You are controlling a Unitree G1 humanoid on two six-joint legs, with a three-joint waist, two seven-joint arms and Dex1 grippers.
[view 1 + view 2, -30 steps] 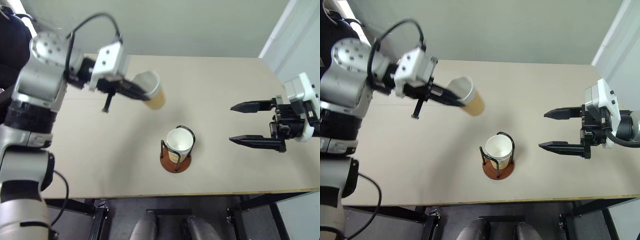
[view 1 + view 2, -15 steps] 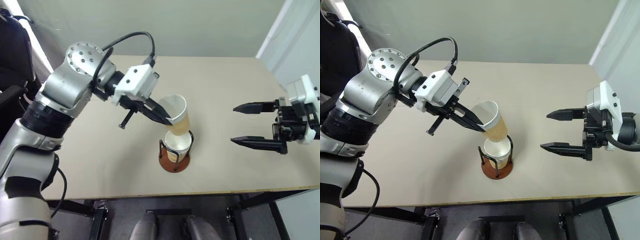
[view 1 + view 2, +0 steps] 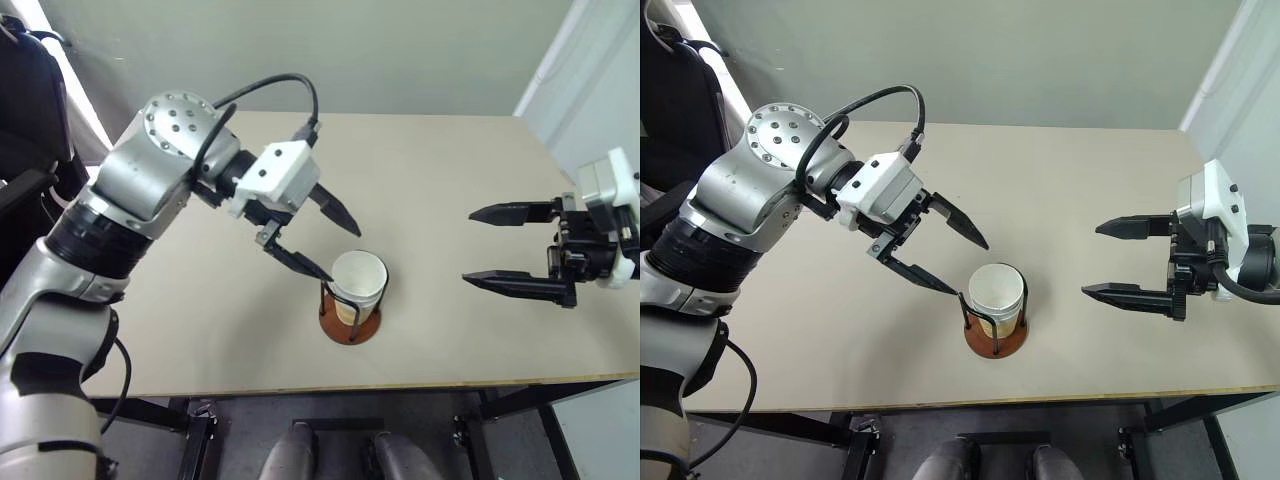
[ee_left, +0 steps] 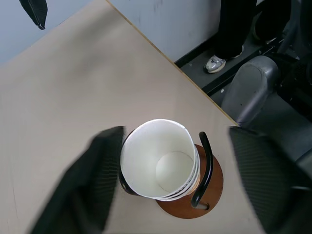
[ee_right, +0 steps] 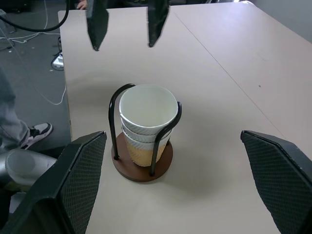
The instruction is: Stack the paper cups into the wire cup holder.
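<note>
Beige and bare apart from the job itself, our table (image 3: 200, 320) carries the wire cup holder (image 5: 142, 161) near its front edge, and the paper cups (image 5: 147, 115) sit nested inside it between the two black wire loops, rims stepped one above another. We count at least two rims in the right wrist view and cannot say for sure that all three are there. Our left gripper (image 3: 958, 256) hangs just beside and above the stack with its fingers spread wide and nothing between them; the lower finger (image 3: 298, 262) reaches down close to the top rim, though we cannot tell whether it touches. That is where we judge the risk lies: if the arm pulls away low or sideways, that finger could catch the rolled rim or a wire loop, tip the light holder, or lift the top cup back out. The top cup also looks as if it may not be fully seated, so a nudge could leave it crooked. Our right gripper (image 3: 520, 247) waits well apart on the other side, jaws wide and holding nothing, with open tabletop between it and the holder. Beyond the table edge a person's shoe (image 4: 215, 63) shows on the floor, clear of our work.
</note>
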